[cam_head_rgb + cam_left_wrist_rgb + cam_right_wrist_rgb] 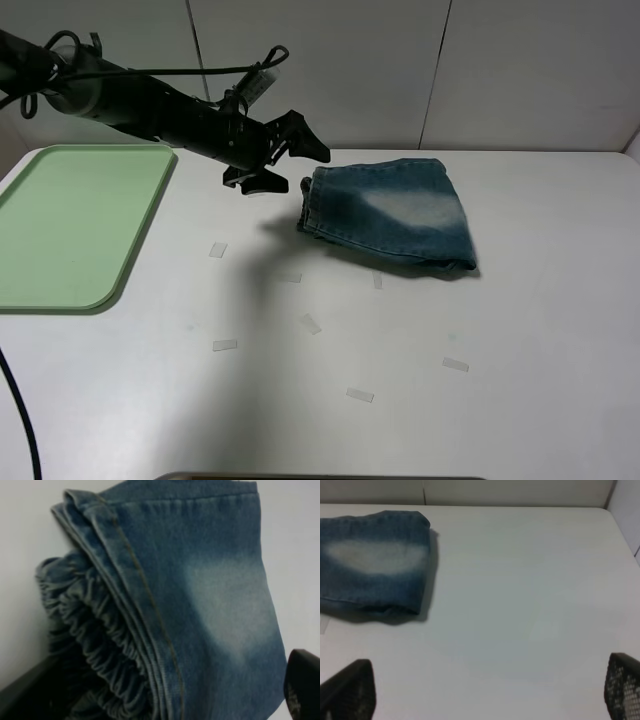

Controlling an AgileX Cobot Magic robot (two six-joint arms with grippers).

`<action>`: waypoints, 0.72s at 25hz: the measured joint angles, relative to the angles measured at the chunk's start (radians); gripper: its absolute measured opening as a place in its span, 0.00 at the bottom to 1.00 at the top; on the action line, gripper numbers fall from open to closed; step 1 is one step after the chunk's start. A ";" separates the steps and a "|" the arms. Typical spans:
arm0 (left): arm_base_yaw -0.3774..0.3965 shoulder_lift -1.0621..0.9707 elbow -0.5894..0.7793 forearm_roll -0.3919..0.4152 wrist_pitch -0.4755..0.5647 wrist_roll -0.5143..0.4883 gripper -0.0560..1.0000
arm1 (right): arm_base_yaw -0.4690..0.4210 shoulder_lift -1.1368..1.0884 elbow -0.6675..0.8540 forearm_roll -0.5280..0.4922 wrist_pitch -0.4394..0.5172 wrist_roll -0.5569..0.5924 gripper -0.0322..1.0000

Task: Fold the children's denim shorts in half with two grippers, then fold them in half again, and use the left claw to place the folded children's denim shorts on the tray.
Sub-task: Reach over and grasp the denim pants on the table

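1 children's denim shorts [390,212], folded, toward the table's [520,420] back edge. 1 tray [60,225] at the left edge, well apart; open tabletop with tape scraps [225,345] between. 2 grippers: left claw [303,170] spread apart, just beside the gathered waistband; right gripper [485,695] spread wide over open tabletop.

White table [540,330]: shorts [395,215], tray [70,225], tape bits [225,345]

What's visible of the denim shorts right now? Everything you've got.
The children's denim shorts are blue faded-wash denim, pale patch on top, folded into a compact layered stack lying flat on the white table, off the tray. Gathered elastic waistband and stitched hems bunch at the edge facing the open left gripper; contact there is unclear.
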 joint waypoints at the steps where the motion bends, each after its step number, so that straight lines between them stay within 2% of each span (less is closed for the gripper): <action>1: -0.002 0.006 0.000 -0.001 0.000 0.005 0.87 | 0.000 0.000 0.000 0.000 0.000 0.000 0.70; 12: -0.013 0.041 0.000 -0.013 -0.015 0.011 0.86 | 0.000 0.000 0.000 0.000 0.000 0.001 0.70; 18: -0.022 0.059 -0.008 -0.059 -0.033 0.043 0.86 | 0.000 0.000 0.000 -0.010 0.000 0.005 0.70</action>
